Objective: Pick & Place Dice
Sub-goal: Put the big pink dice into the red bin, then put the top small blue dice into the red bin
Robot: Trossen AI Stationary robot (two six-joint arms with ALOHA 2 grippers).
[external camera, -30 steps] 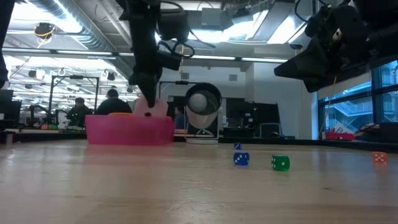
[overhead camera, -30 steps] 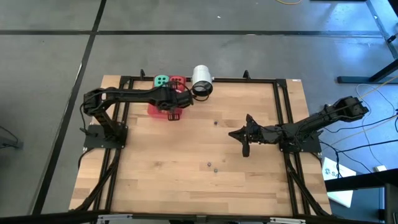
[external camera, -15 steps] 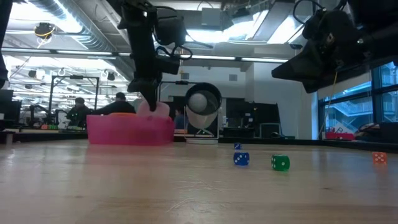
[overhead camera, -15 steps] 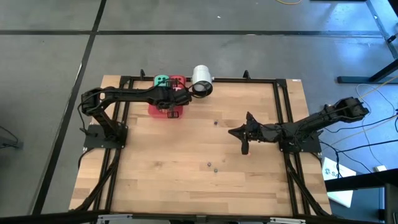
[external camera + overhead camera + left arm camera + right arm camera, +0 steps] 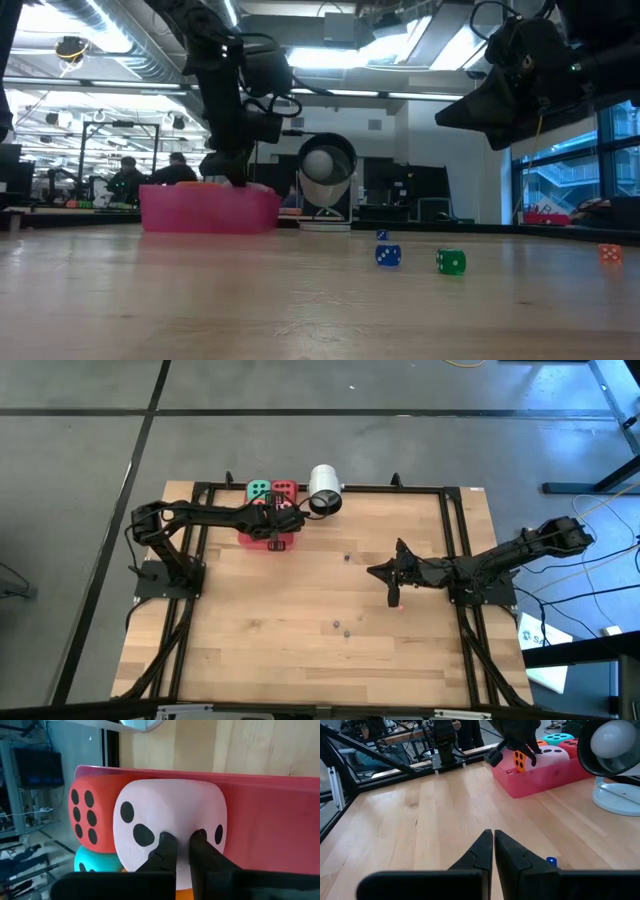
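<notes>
A pink bin (image 5: 262,540) stands at the table's far left. In it lie a red die (image 5: 90,815), a green die (image 5: 95,862), an orange die (image 5: 520,757) and a pink die (image 5: 170,815). My left gripper (image 5: 182,840) reaches slanting down into the bin and is shut on the pink die. It also shows from the side in the low view, my left gripper (image 5: 225,172) at the bin's rim. My right gripper (image 5: 392,575) hovers shut and empty over the table's right half. My left gripper pinches a small bit of the pink die's soft face (image 5: 182,827), between its pips, with the two fingertips (image 5: 167,845). The fingers come slanting down from the table's left. The die sits low in the bin, beside the red and green dice.
A white cylinder (image 5: 324,490) stands just right of the bin at the far edge. Small dice lie on the wood: blue (image 5: 388,255), green (image 5: 451,262) and orange (image 5: 609,253). People sit in the room beyond the table.
My left gripper has gone down toward the bin with the pink die. The die stood above the bin's rim a second ago and now sits down inside, hidden behind the wall in the low view.
</notes>
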